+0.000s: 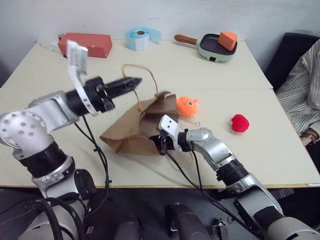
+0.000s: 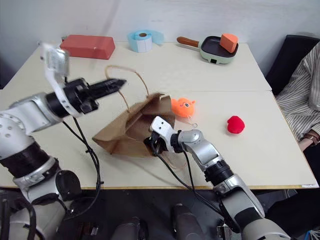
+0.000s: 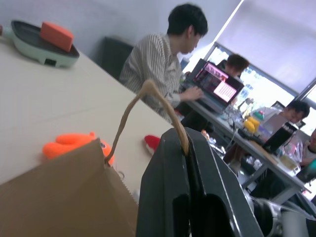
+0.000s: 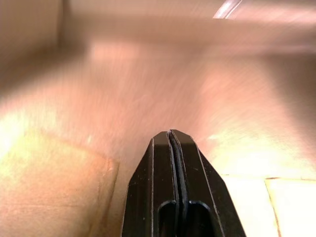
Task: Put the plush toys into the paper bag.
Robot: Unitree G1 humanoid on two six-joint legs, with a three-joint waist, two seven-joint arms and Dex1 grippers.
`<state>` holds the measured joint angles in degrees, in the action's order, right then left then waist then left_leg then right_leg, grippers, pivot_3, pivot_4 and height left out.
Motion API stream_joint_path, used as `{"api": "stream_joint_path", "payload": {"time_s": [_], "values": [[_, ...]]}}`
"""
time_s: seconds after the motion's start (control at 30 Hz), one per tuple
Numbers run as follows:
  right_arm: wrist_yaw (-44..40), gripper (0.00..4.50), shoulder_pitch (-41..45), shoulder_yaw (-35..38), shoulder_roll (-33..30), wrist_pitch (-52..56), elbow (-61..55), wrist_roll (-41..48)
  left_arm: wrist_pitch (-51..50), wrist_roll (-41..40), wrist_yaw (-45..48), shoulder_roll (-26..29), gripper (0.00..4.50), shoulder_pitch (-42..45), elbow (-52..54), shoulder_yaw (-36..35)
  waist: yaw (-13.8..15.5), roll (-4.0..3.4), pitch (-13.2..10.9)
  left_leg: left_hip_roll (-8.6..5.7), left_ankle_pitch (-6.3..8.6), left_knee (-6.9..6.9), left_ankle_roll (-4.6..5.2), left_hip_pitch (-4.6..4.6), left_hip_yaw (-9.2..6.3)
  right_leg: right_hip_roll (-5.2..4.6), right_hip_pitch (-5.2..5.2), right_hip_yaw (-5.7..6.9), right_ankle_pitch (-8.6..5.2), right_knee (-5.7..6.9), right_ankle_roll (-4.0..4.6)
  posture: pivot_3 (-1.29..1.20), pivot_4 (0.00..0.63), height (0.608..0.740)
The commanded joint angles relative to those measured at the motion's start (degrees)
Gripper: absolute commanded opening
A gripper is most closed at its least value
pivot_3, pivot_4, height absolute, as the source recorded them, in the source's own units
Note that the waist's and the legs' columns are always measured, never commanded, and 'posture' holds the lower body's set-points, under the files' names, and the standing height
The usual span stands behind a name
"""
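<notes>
The brown kraft paper bag [image 1: 137, 127] lies crumpled on the beige table [image 1: 210, 70]. The left gripper [image 1: 136, 81] is clenched on the bag's cord handle [image 1: 131, 70]; the right gripper [image 2: 151, 143], fingers pressed together and empty, reaches inside its mouth. The orange plush animal [image 1: 186, 105] lies just beside the bag, the round red plush toy [image 1: 240, 122] farther right.

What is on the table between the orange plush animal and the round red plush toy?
Nothing: only bare table lies between the orange plush animal and the round red plush toy, as the left eye view shows.
</notes>
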<state>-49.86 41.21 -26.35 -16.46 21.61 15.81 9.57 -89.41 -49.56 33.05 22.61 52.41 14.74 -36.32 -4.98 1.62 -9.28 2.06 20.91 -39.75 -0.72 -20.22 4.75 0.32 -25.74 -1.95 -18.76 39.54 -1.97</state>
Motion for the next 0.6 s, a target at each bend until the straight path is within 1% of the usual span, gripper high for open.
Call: {"api": "stream_joint_path", "payload": {"time_s": [0.03, 0.13, 0.23, 0.37, 0.47, 0.53, 0.6], "values": [[-4.18, 0.04, 0.12, -2.66, -1.53, -3.57, -0.61, -3.84, -0.38, -3.95, -1.04, 1.08, 0.00, 2.35, -0.08, -2.61, 0.09, 0.00, 0.00, 0.00, 0.01, 0.01, -0.01, 0.01, -0.01, 0.00, 0.02, 0.01, 0.00, -0.01, 0.00, 0.00, 0.150, 0.740], [-6.36, 0.04, 0.93, -3.46, -1.59, -8.10, 0.43, -6.13, -0.47, -6.71, -0.70, 1.53, 0.00, 0.86, 1.81, -1.24, 0.03, 0.00, 0.00, 0.00, 0.01, 0.00, -0.04, 0.02, -0.08, -0.01, 0.05, 0.07, 0.00, -0.02, 0.00, 0.00, 0.150, 0.740], [-9.22, 0.04, 3.53, -3.88, -0.84, -11.02, 2.70, -7.74, 1.10, -8.26, 0.19, 2.40, 0.00, -3.44, 5.74, 3.21, -0.24, 0.00, 0.00, 0.00, 0.01, 0.00, -0.06, 0.04, -0.08, -0.01, 0.05, 0.06, 0.00, 0.00, 0.00, 0.00, 0.150, 0.740], [-15.44, 0.04, 9.13, -5.78, 0.18, -16.79, 7.92, -10.37, 3.00, -10.27, -1.04, 1.67, 0.00, -7.97, 9.14, 6.94, -0.44, 0.00, 0.00, 0.00, -0.01, -0.04, -0.09, 0.05, -0.12, 0.00, 0.05, 0.09, 0.00, 0.00, 0.00, 0.00, 0.150, 0.740], [-18.01, 0.04, 13.11, -6.24, 1.92, -19.54, 12.92, -12.01, 4.79, -10.66, -2.38, 1.81, 0.00, -9.82, 10.26, 8.97, -0.67, 0.00, 0.00, 0.00, -0.01, -0.07, -0.09, 0.04, -0.15, 0.00, 0.08, 0.10, 0.00, 0.00, 0.00, 0.00, 0.150, 0.740], [-18.04, 0.04, 14.93, -5.94, 3.40, -20.20, 16.75, -13.02, 5.46, -11.79, -3.28, 1.68, 0.00, -10.32, 10.25, 9.19, -0.87, 0.00, 0.00, 0.00, -0.01, -0.07, -0.09, 0.04, -0.15, 0.00, 0.07, 0.11, 0.00, 0.01, 0.00, 0.00, 0.150, 0.740], [-17.16, 0.04, 15.80, -3.89, 5.94, -16.80, 20.86, -12.00, 5.80, -13.36, -4.54, 1.61, 0.00, -10.44, 10.14, 8.90, -1.02, 0.00, 0.00, 0.00, -0.01, -0.08, -0.10, 0.03, -0.17, -0.01, 0.07, 0.11, 0.00, 0.03, 0.01, 0.00, 0.150, 0.740]]}}
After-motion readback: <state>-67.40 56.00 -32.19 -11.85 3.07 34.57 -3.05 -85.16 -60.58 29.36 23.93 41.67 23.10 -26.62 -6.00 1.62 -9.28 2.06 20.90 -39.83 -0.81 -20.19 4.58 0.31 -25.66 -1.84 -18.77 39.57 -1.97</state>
